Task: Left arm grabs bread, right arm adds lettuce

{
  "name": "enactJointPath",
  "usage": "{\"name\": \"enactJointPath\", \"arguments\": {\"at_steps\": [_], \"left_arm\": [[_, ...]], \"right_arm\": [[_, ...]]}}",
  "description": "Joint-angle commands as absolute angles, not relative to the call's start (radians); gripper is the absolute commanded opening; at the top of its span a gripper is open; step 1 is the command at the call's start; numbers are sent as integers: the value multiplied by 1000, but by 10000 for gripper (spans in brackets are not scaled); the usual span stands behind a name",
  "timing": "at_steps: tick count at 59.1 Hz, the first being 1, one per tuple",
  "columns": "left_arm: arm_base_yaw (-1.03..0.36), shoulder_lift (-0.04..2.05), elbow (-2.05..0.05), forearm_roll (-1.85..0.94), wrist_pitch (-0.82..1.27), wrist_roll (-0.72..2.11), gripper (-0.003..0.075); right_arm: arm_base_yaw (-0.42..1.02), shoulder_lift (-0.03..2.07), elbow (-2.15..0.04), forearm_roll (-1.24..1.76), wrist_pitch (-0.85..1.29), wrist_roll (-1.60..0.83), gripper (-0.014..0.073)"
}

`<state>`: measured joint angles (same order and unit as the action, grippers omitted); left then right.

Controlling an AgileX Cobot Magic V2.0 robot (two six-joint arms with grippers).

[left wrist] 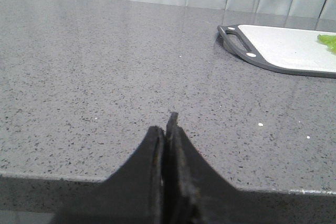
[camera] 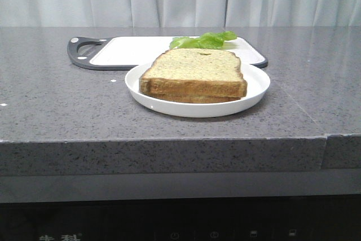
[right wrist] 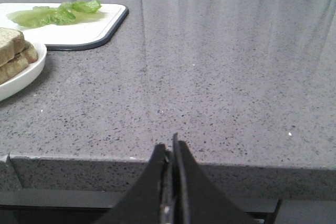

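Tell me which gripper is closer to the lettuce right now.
Right, judging by the wrist views. The right gripper sees the lettuce fairly close on the cutting board; the left gripper sees only its far edge.

The desk (camera: 67, 105) looks like grey stone with tiny specks, smooth and a bit shiny. The plate (camera: 256, 86) is white, smooth and glossy. The bread (camera: 194, 71) looks rough and crumbly with dark specks. The lettuce (camera: 206, 40) is thin and ruffled. The board (camera: 130, 52) looks like matt white plastic with a dark rim. Both pairs of black fingers (left wrist: 165, 145) (right wrist: 170, 156) look dull and scuffed.
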<state>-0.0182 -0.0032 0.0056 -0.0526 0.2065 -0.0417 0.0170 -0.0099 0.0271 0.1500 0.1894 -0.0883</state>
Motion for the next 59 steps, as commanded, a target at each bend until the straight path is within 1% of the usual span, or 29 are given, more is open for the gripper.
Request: {"name": "enactJointPath", "arguments": {"at_steps": [1, 7, 30, 37, 43, 47, 53, 59], "left_arm": [[-19, -22, 9, -48, 119, -47, -20], [-19, -22, 9, 0, 117, -47, -20], [-19, -22, 9, -6, 117, -47, -20], [-19, -22, 9, -30, 87, -47, -20], [-19, -22, -6, -33, 8, -47, -21], [-19, -17, -45, -33, 23, -47, -21], [-19, 20, -157, -33, 136, -47, -21], [-19, 140, -292, -33, 233, -47, -20]], "right_arm": [[12, -30, 24, 145, 106, -91, -62], [12, -30, 24, 145, 106, -91, -62], [12, -30, 24, 145, 103, -91, -62], [12, -30, 24, 145, 95, -91, -62], [12, -30, 11, 145, 48, -91, -62], [12, -28, -39, 145, 83, -91, -62], [12, 3, -159, 142, 186, -92, -62], [12, 91, -301, 142, 261, -92, -62]]}}
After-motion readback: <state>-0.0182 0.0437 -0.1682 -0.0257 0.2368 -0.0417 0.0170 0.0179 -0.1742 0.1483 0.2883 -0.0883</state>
